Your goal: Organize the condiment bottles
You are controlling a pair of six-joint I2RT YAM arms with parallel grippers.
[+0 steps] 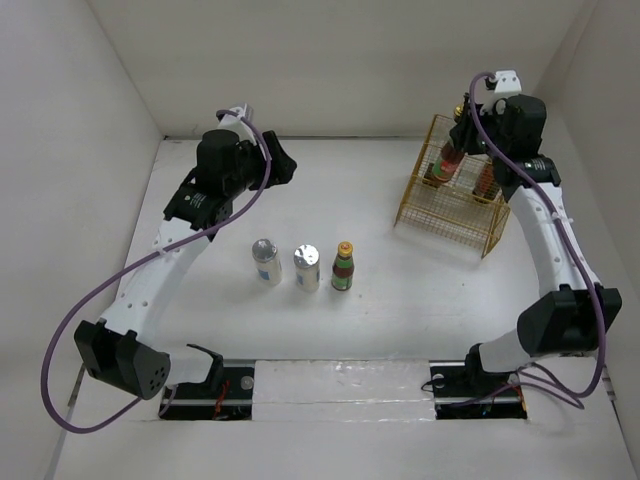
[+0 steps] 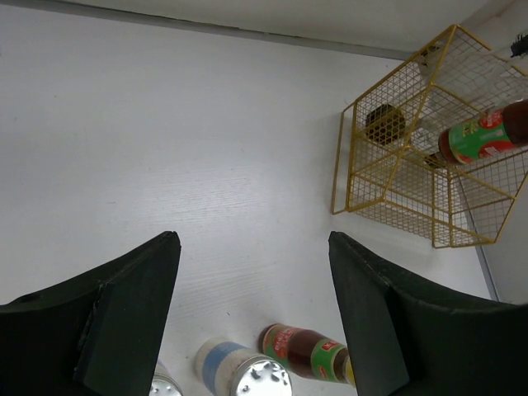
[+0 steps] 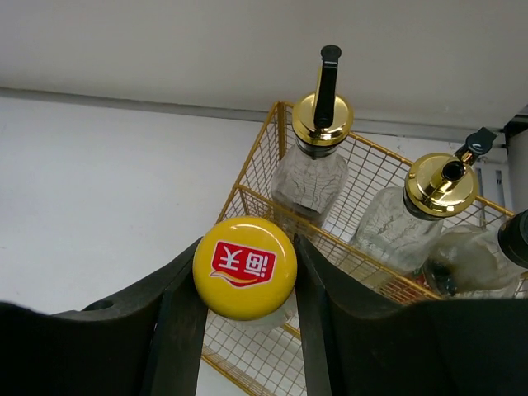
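Note:
My right gripper is shut on the yellow cap of a red-green sauce bottle, held upright over the yellow wire basket. From above, that sauce bottle sits at the basket's left side under the right gripper. Two clear glass bottles with gold pourers stand inside the basket, and a black-knobbed jar shows at the right edge. Two silver-topped shakers and a second sauce bottle stand in a row mid-table. My left gripper hangs open and empty behind them.
The basket stands at the back right near the white side wall. White walls enclose the table on three sides. In the left wrist view the nearer shaker and the sauce bottle lie below the open left gripper.

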